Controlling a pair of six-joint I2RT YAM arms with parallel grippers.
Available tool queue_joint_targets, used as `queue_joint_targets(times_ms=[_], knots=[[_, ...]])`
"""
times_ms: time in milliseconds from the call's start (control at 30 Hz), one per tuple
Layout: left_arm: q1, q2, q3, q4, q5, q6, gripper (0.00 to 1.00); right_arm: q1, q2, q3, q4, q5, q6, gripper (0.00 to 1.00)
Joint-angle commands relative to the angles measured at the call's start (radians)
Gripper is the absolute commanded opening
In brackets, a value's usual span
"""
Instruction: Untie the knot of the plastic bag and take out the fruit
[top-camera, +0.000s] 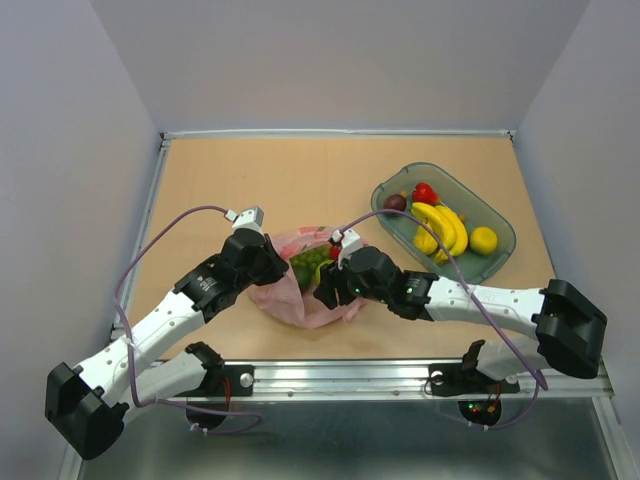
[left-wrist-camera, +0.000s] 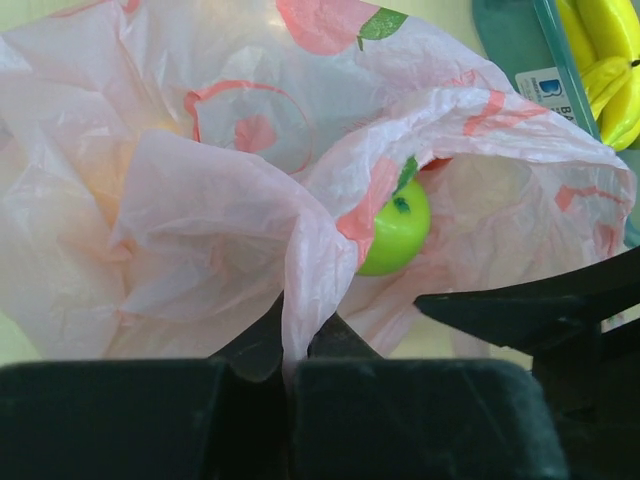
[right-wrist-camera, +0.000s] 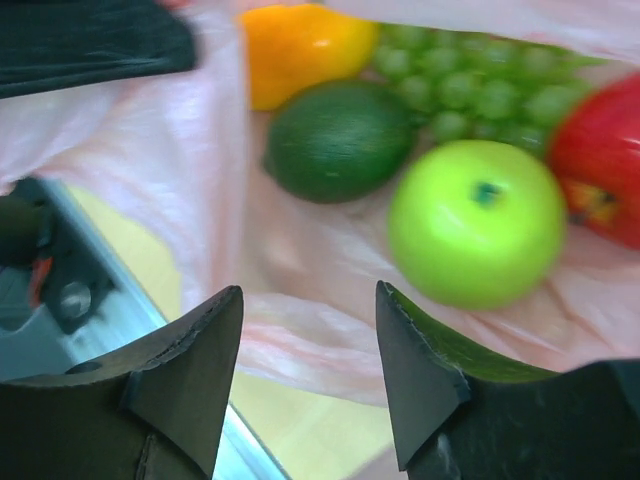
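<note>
- plastic bag (top-camera: 285, 300) lies on the desk (top-camera: 220, 180) between the two arms, near the front edge and left of the tray (top-camera: 430, 167), apart from it.
- The bag's mouth gapes open. I cannot make out a tied bunch of handles in any view.
- left fingers (top-camera: 280, 272): closed tight on a thin fold of the pink film at the bag's left side. Left wrist view shows the film pinched between the two pads and rising out of them.
- right fingers (top-camera: 322, 295): spread apart with nothing between them, at the bag's right side. Right wrist view shows them over the bag's near lip, tips pointed into the opening. Contact with the film cannot be told.
- fruit (top-camera: 310, 262) sits inside the bag, none of it out on the desk.
- Right wrist view into the bag:
  - green apple (right-wrist-camera: 477, 222) is nearest the fingers.
  - red fruit (right-wrist-camera: 605, 170) touches its right side.
  - dark green fruit (right-wrist-camera: 338, 140) is to its left.
  - green grapes (right-wrist-camera: 470, 85) are behind it.
  - orange-yellow fruit (right-wrist-camera: 300, 45) is at the back left.
- Left wrist view: the apple shows, under a flap of film.
- Tray holds bananas (top-camera: 445, 228), a dark purple fruit (top-camera: 395, 202), a red item (top-camera: 425, 192) and a yellow round fruit (top-camera: 483, 240).
</note>
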Motion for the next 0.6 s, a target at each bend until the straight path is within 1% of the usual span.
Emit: queue_joint_targets(times_ms=[0,200,267,433,567], knots=[[0.003,-0.023,0.014,-0.018,-0.021,0.021,0.0,-0.002,-0.03,0.046,-0.109,0.215,-0.027,0.61],[0.003,-0.026,0.002,-0.017,-0.001,0.042,0.0,-0.011,-0.068,-0.009,-0.129,0.375,-0.005,0.64],[0.003,-0.027,-0.003,-0.018,0.004,0.052,0.0,-0.029,-0.104,-0.065,-0.13,0.39,0.009,0.65],[0.003,-0.033,-0.002,-0.015,0.001,0.072,0.0,-0.094,-0.173,-0.192,-0.129,0.349,0.027,0.67],[0.003,-0.033,0.002,-0.012,0.01,0.082,0.0,-0.094,-0.207,-0.207,-0.132,0.328,0.029,0.71]])
